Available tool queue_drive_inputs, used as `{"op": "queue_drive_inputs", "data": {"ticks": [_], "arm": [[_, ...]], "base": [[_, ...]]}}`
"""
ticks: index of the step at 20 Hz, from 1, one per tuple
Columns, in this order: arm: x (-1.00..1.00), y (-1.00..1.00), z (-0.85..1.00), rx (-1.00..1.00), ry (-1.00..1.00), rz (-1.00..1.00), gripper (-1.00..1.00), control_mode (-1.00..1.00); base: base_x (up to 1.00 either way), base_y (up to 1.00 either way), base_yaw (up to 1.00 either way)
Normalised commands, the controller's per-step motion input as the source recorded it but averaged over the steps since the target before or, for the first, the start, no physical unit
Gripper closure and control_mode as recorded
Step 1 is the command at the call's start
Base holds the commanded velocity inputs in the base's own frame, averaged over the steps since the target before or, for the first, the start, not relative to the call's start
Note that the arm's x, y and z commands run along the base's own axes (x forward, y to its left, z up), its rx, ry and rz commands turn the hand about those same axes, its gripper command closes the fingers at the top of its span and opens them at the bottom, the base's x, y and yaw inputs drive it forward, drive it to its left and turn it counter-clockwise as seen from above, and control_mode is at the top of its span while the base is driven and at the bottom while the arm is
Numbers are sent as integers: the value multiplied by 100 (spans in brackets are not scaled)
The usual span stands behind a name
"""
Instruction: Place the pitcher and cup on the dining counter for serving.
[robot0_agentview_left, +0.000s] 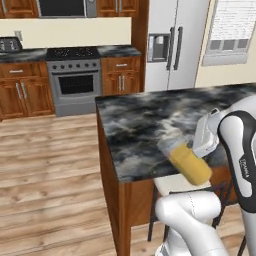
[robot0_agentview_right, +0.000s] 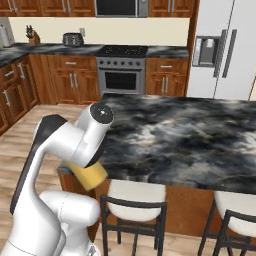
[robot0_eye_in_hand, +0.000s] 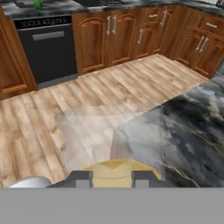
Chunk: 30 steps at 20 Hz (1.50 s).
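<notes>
Tool (robot0_eye_in_hand: 112, 178) fingers are clamped on the pitcher (robot0_agentview_left: 187, 162), one dark tip on each side of its yellow body in the hand view. The pitcher is carried in the air, tilted: in the left base view its long axis runs from the clear rim at the upper left down to the yellow base at the lower right, so it lies closer to flat than to upright. The clear rim hangs over the near edge of the dining surface (robot0_agentview_left: 150, 120), while the yellow base is outside the edge, above a white stool (robot0_agentview_left: 172, 184). In the right base view the yellow body (robot0_agentview_right: 89, 175) shows just under the arm's elbow, at the near left corner of the same dark marbled top.

My judgement is that the coming move turns on this: the free stone lies forward and away from the robot, beyond the rim, so the pitcher must travel further in over the top and be turned upright before release.

The cup (robot0_eye_in_hand: 37, 4) is a small green thing on the far surface beside the dark dishwasher (robot0_eye_in_hand: 48, 48), well apart from the tool.

Some small marking is on the arm's dark link, too small to read.
</notes>
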Motion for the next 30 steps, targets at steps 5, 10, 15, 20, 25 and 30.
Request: {"op": "queue_drive_inputs", "data": {"ticks": [5, 10, 15, 20, 25, 30], "arm": [[0, 0, 0, 0, 0, 0, 100, 100], [8, -23, -5, 2, -13, 2, 100, -100], [34, -12, -13, 3, -5, 3, 100, -100], [32, -11, -17, 8, -8, 3, 100, -100], [29, -20, -4, 11, -3, 1, 100, -100], [35, -29, 0, 26, 0, 0, 100, -100]], "base": [[4, -65, 23], [0, 0, 0], [0, 0, 0], [0, 0, 0], [0, 0, 0], [0, 0, 0]]}}
